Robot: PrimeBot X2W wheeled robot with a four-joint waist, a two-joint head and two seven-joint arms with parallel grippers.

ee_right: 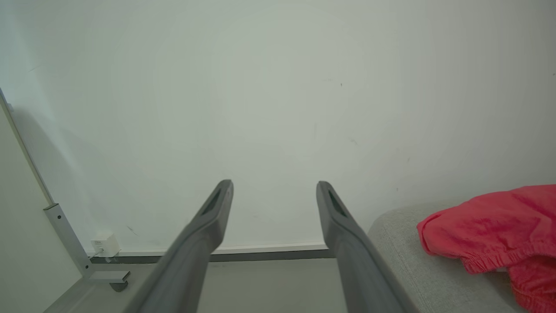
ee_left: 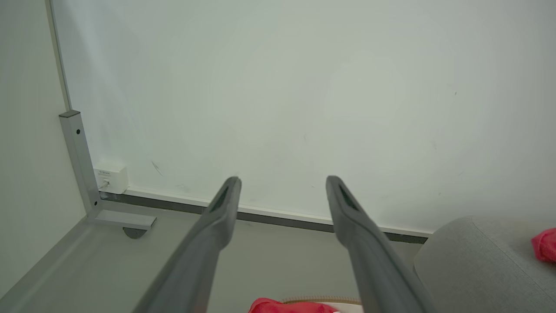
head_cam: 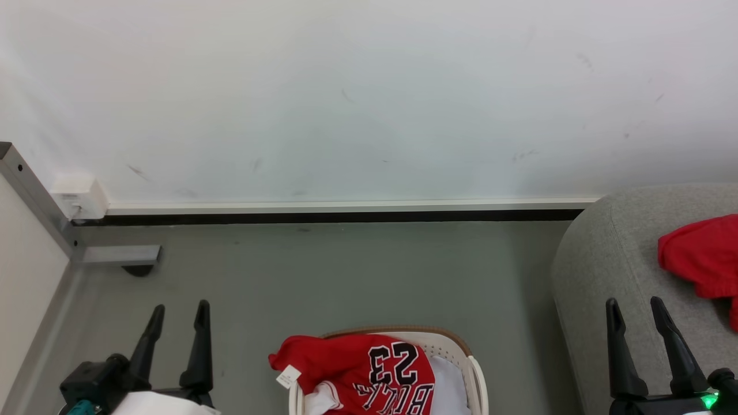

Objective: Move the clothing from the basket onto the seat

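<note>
Mid-air, left pincer, right pincer agape; empty

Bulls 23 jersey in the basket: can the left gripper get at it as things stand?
Probably yes. The jersey lies on top of the basket, uncovered; the left gripper stands open beside it, with only floor between.

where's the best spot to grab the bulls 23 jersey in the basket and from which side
Probably the bunched red fold at the left end of the jersey, humped over the basket rim. Come down from above on that side with the open left gripper: the fold stands proud, while the printed part lies flatter.
</note>
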